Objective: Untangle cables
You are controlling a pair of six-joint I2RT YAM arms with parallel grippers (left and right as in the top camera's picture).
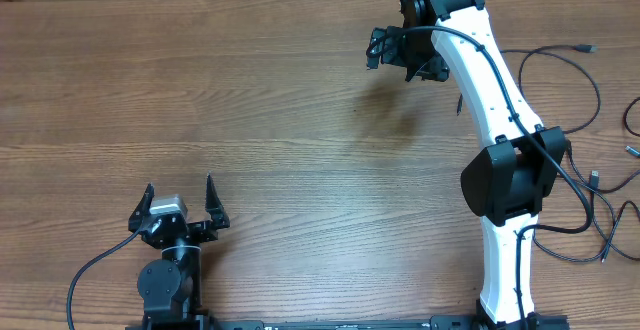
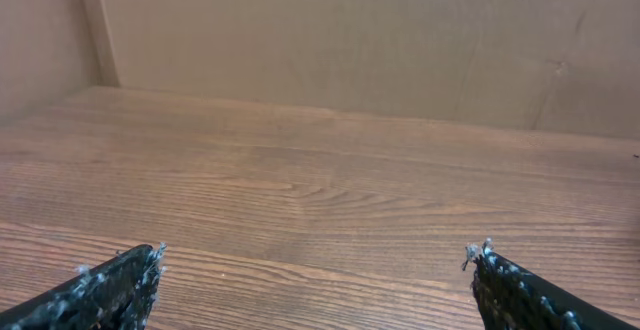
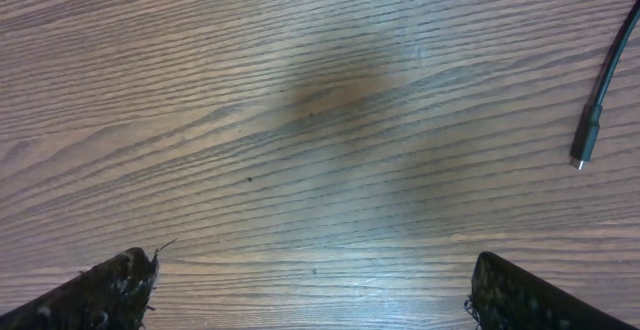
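The cables (image 1: 597, 95) are thin black cords that lie in loose loops at the right edge of the table, beside and behind the right arm. Small plugs show at their ends (image 1: 595, 178). My right gripper (image 1: 405, 55) hangs open and empty above bare wood at the far middle right, left of the cables. In the right wrist view its fingers (image 3: 312, 290) stand wide apart, and one cable end with a plug (image 3: 590, 135) lies at the right edge. My left gripper (image 1: 180, 208) is open and empty at the near left, and the left wrist view (image 2: 315, 280) shows only wood between its fingers.
A cardboard wall (image 2: 350, 40) stands along the far side of the table. The right arm's white link and black elbow (image 1: 510, 175) stand between the table's middle and the cables. The thick black wiring runs along that arm.
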